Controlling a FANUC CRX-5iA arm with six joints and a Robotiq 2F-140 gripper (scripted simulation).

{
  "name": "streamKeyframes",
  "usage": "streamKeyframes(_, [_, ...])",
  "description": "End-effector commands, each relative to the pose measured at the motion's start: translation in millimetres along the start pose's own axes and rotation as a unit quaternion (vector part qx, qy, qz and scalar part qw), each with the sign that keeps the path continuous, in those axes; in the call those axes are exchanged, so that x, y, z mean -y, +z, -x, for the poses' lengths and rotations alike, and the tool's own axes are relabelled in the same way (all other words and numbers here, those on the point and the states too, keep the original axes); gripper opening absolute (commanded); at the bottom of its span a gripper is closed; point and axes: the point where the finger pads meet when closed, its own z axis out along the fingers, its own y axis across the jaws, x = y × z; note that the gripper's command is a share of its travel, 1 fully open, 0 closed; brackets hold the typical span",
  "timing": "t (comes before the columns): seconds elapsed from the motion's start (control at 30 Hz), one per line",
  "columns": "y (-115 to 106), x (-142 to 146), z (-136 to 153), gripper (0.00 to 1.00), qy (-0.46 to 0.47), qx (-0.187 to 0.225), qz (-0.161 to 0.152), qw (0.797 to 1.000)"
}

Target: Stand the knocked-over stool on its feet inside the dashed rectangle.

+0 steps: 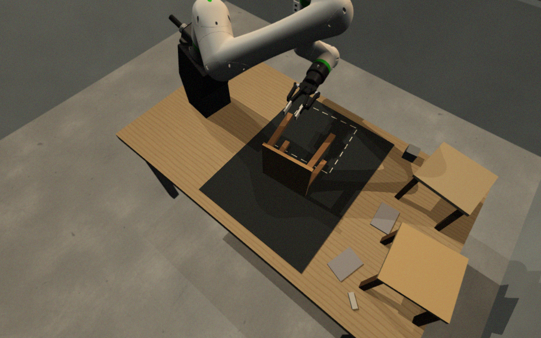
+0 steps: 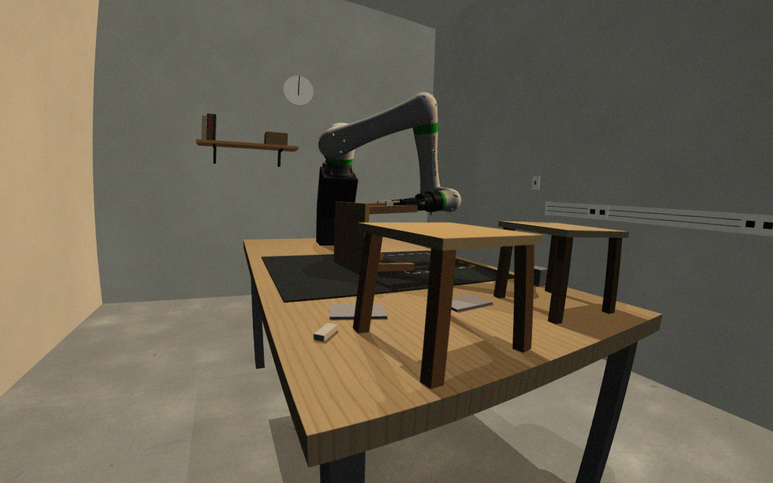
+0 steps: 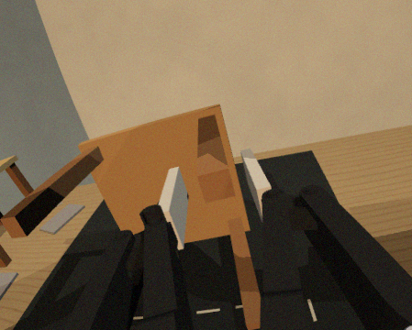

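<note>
The wooden stool (image 1: 293, 161) lies on its side on the black mat (image 1: 264, 210), its seat standing vertical at the near edge of the dashed rectangle (image 1: 322, 134) and its legs pointing across the rectangle. My gripper (image 1: 293, 108) is at the tip of the upper far leg, level with it. The fingers are open, one on each side of the leg end with a gap to it. In the wrist view the stool (image 3: 163, 181) fills the middle, and the two finger pads of the gripper (image 3: 215, 196) flank the leg. In the exterior view the stool (image 2: 353, 237) is partly hidden behind a table.
Two small upright tables (image 1: 455, 176) (image 1: 423, 271) stand at the right end of the workbench. Two grey tiles (image 1: 385, 217) (image 1: 345, 263), a small white block (image 1: 352, 301) and a grey cube (image 1: 410, 152) lie near them. The robot base (image 1: 203, 84) stands at the middle of the left end.
</note>
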Motion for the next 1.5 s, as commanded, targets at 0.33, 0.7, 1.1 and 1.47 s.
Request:
streamKeyframes(0.33, [-29.4, 0.4, -0.4, 0.39, 0.001, 0.000, 0.000, 1.000])
streamKeyframes(0.7, [-30.2, 0.4, -10.0, 0.39, 0.001, 0.000, 0.000, 1.000])
streamKeyframes(1.1, [-34.6, 0.5, -63.2, 0.39, 0.001, 0.000, 0.000, 1.000])
streamKeyframes(1.47, [-36.0, 0.5, -80.1, 0.39, 0.001, 0.000, 0.000, 1.000])
